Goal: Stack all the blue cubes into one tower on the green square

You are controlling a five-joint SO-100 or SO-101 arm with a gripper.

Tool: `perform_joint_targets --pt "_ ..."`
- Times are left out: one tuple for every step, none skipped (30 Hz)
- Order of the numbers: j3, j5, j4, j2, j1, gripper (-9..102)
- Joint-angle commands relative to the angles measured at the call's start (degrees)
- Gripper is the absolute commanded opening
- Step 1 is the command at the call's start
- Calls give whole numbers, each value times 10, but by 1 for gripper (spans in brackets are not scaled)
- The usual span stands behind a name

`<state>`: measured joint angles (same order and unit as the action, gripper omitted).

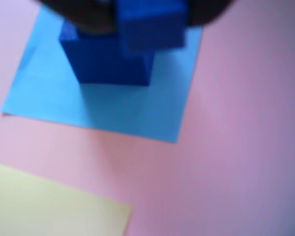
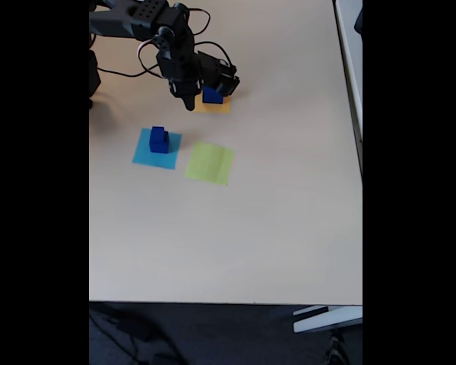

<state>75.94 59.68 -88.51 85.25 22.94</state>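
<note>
wrist view, edges: the light-blue square (image 1: 103,93) lies across the upper half, its near corner toward the bottom right; bare pinkish table (image 1: 236,147) runs open down the right side and between the two papers.
wrist view, cubes: a dark-blue cube (image 1: 110,61) stands upright on the light-blue square; a second, blurred blue cube (image 1: 150,22) sits higher at the top edge, overlapping it.
wrist view, green square: its pale corner (image 1: 49,206) shows at the bottom left, apart from the light-blue paper and bare.
wrist view, claw: a dark blur at the top edge; the jaws are closed on the blurred blue cube.
fixed view, edges: wide open tabletop (image 2: 273,228) below and right of the papers.
fixed view, cubes: a small stack of blue cubes (image 2: 159,140) stands upright on the light-blue square (image 2: 143,156); another blue cube (image 2: 212,95) is above the orange square (image 2: 222,107).
fixed view, green square: it (image 2: 210,163) lies just right of the light-blue one, slightly turned.
fixed view, arm: the black arm (image 2: 148,19) reaches from the top left, bent down, with the gripper (image 2: 191,97) at the cube above the orange square; jaw opening not clear.
</note>
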Motion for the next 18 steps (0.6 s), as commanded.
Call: perform_joint_targets --pt "18 -17 10 54 7 0" --pt "27 -22 11 59 11 0" --pt "34 -30 11 63 14 0" --pt "41 -37 12 69 18 0" --pt "49 -44 14 73 20 0" --pt "58 -51 18 76 25 0" --pt "69 -59 25 80 29 0" --pt "81 -67 34 86 33 0" --pt "93 -71 43 91 36 0" --pt "104 -74 47 97 40 0" --pt "114 -77 52 103 42 0" --pt "122 -78 55 107 43 0" --pt "129 -79 57 111 45 0" --pt "138 -81 60 115 46 0" --pt "149 -83 67 122 48 0" --pt "159 -83 71 129 51 0" --pt "166 -84 74 134 54 0" --pt "169 -87 76 137 57 0"
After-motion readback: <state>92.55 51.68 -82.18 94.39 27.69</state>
